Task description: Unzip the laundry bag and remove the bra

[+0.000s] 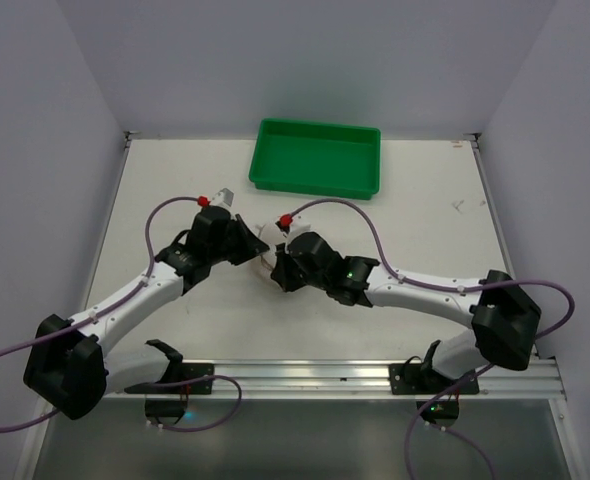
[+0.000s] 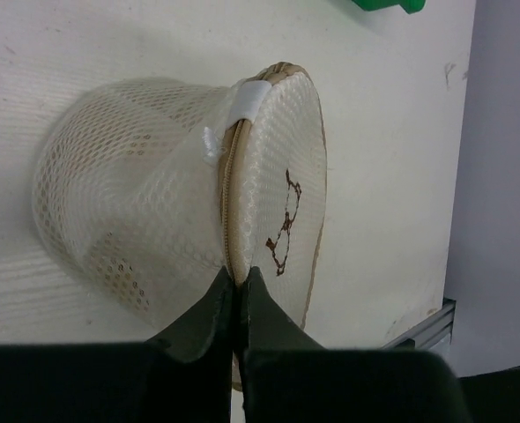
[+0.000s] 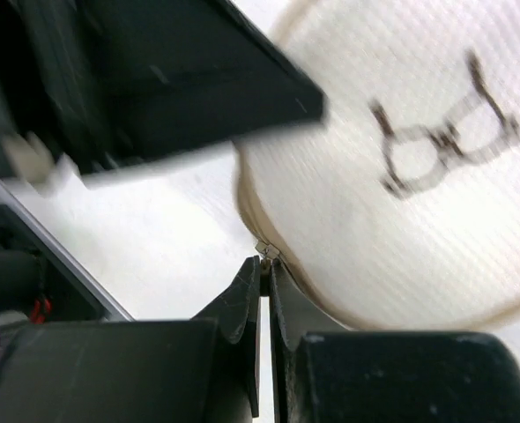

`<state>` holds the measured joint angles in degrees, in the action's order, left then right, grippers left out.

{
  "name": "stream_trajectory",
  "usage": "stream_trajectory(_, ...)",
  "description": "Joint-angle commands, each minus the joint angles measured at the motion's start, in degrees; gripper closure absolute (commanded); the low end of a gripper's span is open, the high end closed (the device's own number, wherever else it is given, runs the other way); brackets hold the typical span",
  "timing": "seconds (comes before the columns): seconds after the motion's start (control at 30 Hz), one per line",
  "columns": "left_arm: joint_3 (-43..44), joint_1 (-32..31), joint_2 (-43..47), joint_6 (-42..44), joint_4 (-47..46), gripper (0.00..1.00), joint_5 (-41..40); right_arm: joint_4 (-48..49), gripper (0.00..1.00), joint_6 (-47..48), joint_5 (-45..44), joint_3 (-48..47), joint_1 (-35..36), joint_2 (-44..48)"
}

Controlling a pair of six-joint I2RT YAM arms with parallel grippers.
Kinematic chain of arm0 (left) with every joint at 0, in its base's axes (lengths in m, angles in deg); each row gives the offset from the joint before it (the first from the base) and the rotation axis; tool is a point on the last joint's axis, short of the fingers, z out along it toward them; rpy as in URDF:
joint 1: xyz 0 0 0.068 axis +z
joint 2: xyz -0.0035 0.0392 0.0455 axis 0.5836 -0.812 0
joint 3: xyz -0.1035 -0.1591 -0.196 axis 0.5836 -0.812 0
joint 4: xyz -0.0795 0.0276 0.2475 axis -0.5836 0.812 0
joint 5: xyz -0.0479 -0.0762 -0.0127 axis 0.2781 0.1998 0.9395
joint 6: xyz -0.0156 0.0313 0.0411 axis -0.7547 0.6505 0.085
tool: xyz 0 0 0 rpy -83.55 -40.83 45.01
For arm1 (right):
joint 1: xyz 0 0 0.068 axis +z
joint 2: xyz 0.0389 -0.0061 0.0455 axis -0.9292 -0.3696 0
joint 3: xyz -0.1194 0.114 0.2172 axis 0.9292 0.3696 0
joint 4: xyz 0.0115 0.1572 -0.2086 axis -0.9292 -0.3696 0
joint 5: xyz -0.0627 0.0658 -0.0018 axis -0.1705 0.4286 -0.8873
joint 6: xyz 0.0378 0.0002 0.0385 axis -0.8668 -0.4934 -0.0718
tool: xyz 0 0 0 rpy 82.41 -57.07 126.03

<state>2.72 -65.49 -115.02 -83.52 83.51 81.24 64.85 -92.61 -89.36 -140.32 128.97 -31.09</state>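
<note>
The laundry bag (image 2: 128, 189), a round cream mesh pouch, is held up off the table by both grippers. Its flat face with a small bra drawing (image 3: 419, 150) is turned towards the right arm. My left gripper (image 2: 236, 278) is shut on the bag's tan zipper seam at the rim. My right gripper (image 3: 265, 262) is shut on the small zipper pull (image 3: 267, 251) at the bag's lower rim. In the top view the bag (image 1: 266, 252) shows only as a white patch between the left gripper (image 1: 250, 246) and the right gripper (image 1: 280, 266). The bra itself is hidden.
A green rectangular tray (image 1: 317, 158) stands at the back of the table, behind the bag; its corner (image 2: 385, 4) shows in the left wrist view. The left arm's black body (image 3: 154, 79) hangs close above the right gripper. Grey walls enclose the table on three sides.
</note>
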Motion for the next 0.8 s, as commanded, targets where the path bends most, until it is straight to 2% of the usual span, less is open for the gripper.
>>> stream_trajectory(0.0, 3.06, 0.25, -0.06, 1.94, 0.39, 1.00, -3.23, -1.83, 1.00, 1.35, -4.07, 6.30, -1.16, 6.46)
stream_trajectory(0.1, 3.42, 2.09, -0.50, 3.79, 1.28, 1.00, -2.01, -2.89, 1.00, 1.70, -3.12, 13.77, -6.24, 12.44)
stream_trajectory(0.13, 3.25, 2.70, -0.59, 4.23, 1.28, 1.00, -0.09, -2.89, 1.00, 2.23, -1.54, 15.44, -9.83, 14.02)
stream_trajectory(0.23, 2.63, 5.60, -0.58, 6.59, 1.36, 1.00, 3.70, -4.64, 1.00, 5.21, -2.84, 18.97, -13.89, 18.42)
stream_trajectory(0.33, 3.94, 8.50, -2.33, 11.42, 1.63, 1.00, 8.43, -5.62, 1.00, 7.24, -1.45, 18.19, -14.08, 19.83)
stream_trajectory(0.4, 5.70, 9.39, -4.09, 15.45, 1.19, 1.00, 10.38, -3.09, 1.00, 7.77, 5.21, 17.22, -13.73, 19.31)
stream_trajectory(0.47, 9.03, 9.39, -7.25, 17.41, 0.23, 0.91, 11.96, -1.41, 1.00, 7.07, 9.18, 16.17, -12.07, 17.82)
stream_trajectory(0.6, 18.07, 9.39, -14.02, 19.61, -2.49, 0.69, 13.03, 0.27, 1.00, 5.05, 10.42, 7.57, -6.62, 10.80)
stream_trajectory(0.63, 19.49, 9.48, -16.38, 19.61, -2.76, 0.57, 13.29, 0.53, 1.00, 4.52, 10.51, 5.90, -4.44, 8.00)
stream_trajectory(0.7, 22.91, 9.65, -18.07, 19.17, -3.47, 0.42, 13.90, 2.72, 1.00, 1.99, 12.52, 1.42, -3.01, 5.43)
stream_trajectory(0.73, 23.45, 9.74, -18.34, 19.00, -3.73, 0.19, 14.69, 3.69, 1.00, 1.01, 14.10, 0.18, -2.66, 4.11)
stream_trajectory(0.77, 23.63, 9.74, -17.82, 18.47, -3.91, 0.07, 14.70, 4.22, 1.00, -0.13, 14.81, -1.14, -2.57, 1.58)
